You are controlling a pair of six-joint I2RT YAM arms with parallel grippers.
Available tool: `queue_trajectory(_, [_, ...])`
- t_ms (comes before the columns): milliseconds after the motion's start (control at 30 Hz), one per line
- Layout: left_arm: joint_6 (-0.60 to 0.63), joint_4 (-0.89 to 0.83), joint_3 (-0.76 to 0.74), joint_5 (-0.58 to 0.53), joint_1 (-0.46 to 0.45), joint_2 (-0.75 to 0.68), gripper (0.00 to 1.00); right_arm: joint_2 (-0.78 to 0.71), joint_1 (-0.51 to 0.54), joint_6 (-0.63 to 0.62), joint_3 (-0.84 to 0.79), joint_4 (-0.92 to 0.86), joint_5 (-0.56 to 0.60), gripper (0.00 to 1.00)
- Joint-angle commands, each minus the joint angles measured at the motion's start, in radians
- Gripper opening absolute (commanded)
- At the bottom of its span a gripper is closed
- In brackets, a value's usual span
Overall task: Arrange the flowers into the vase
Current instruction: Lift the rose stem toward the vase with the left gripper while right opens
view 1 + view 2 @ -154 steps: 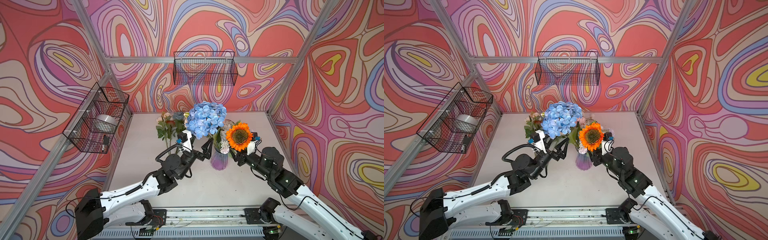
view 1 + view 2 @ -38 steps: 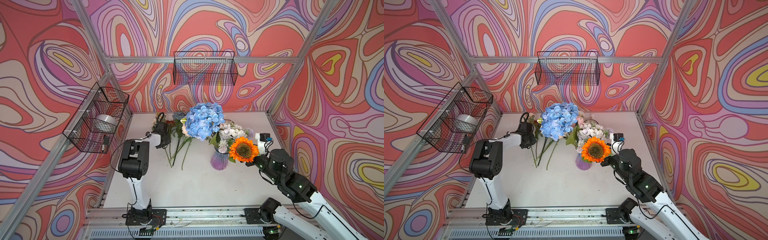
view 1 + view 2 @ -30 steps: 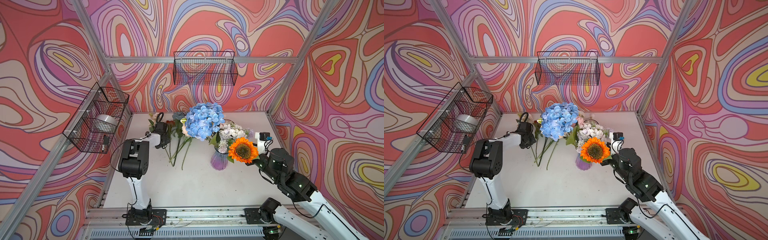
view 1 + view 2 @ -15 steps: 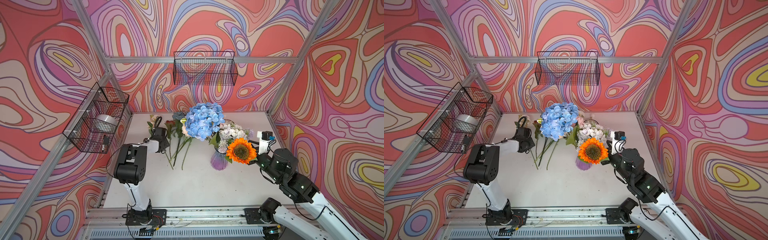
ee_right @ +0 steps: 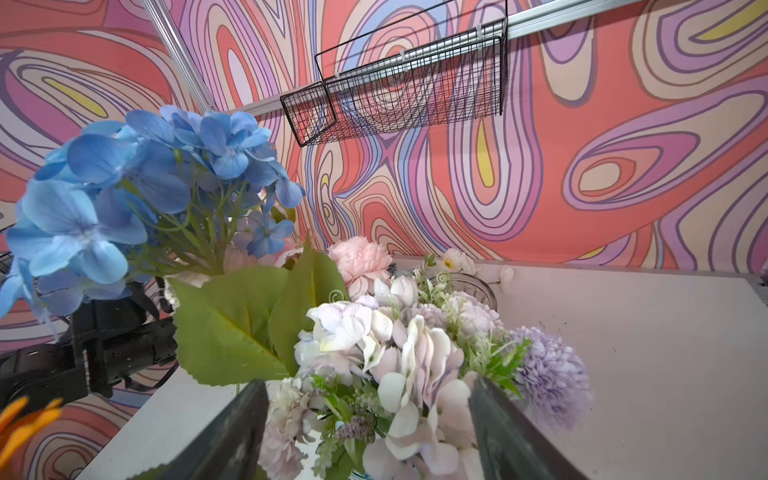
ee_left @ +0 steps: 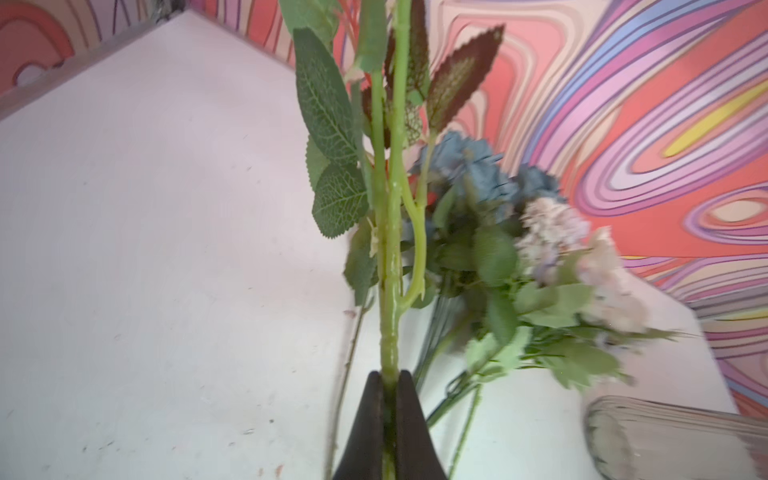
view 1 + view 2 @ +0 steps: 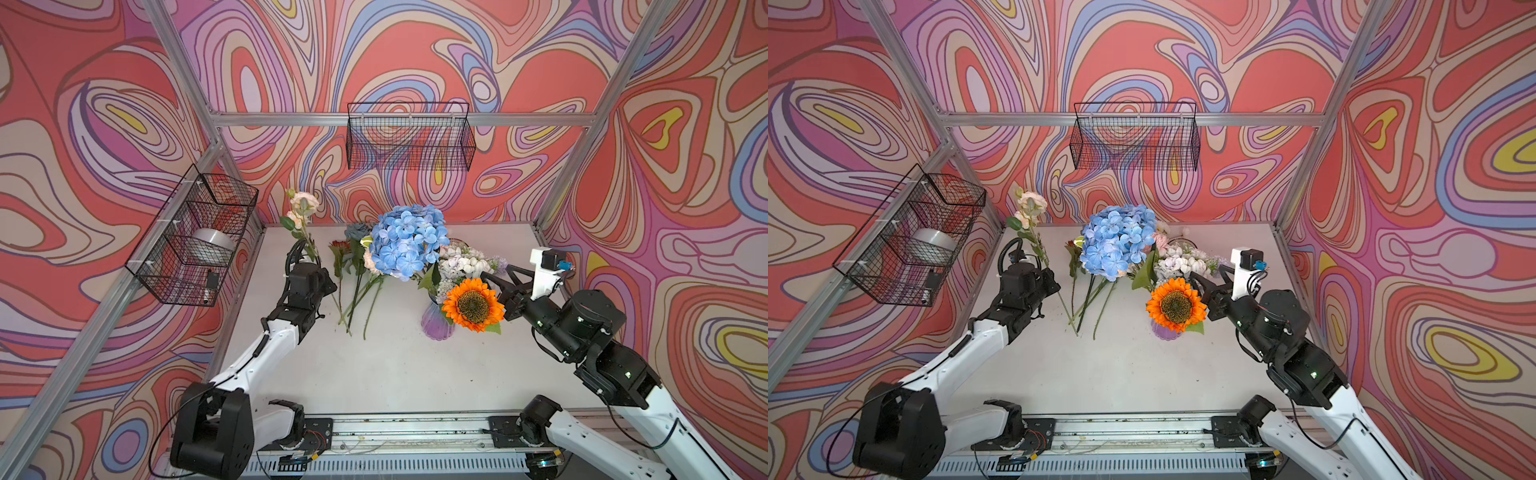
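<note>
A purple ribbed vase [image 7: 436, 323] [image 7: 1165, 332] stands right of centre in both top views. It holds a blue hydrangea [image 7: 407, 241] [image 5: 124, 199], lilac and white clusters [image 7: 461, 262] [image 5: 399, 345] and an orange sunflower [image 7: 472, 305] [image 7: 1176, 305] that leans forward. My left gripper [image 6: 388, 380] is shut on the green stem of a peach rose [image 7: 304, 202] [image 7: 1031, 202], held upright over the table's back left. My right gripper [image 7: 498, 277] [image 5: 368, 399] is open just right of the vase, its fingers either side of the pale clusters without gripping them.
Several more flowers [image 7: 353, 270] lie on the white table [image 7: 395, 374] left of the vase, stems toward the front. A clear glass jar [image 5: 471, 286] sits behind the bouquet. Wire baskets hang on the back wall [image 7: 409, 137] and the left wall [image 7: 195, 241].
My left gripper has come down, closed on the peach rose and lifted it off the table. The right gripper, now open wider, has eased back from the sunflower, which settled against the vase.
</note>
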Motion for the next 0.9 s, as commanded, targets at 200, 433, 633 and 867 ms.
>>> queue_trajectory(200, [0.082,0.022,-0.067,-0.194,-0.211,-0.311,0.0,0.006,0.002,0.06,0.016,-0.184,0.061,0.77])
queue_trajectory(433, [0.169,0.167,-0.092,-0.195,-0.385,-0.462,0.0,0.021,0.002,0.042,0.084,-0.143,0.036,0.75])
queue_trajectory(633, [0.386,0.441,-0.156,-0.265,-0.669,-0.497,0.0,0.057,0.002,0.018,0.148,-0.112,-0.039,0.74])
queue_trajectory(867, [0.521,0.638,-0.153,-0.2,-0.883,-0.389,0.0,0.066,0.002,-0.001,0.224,-0.104,-0.164,0.73])
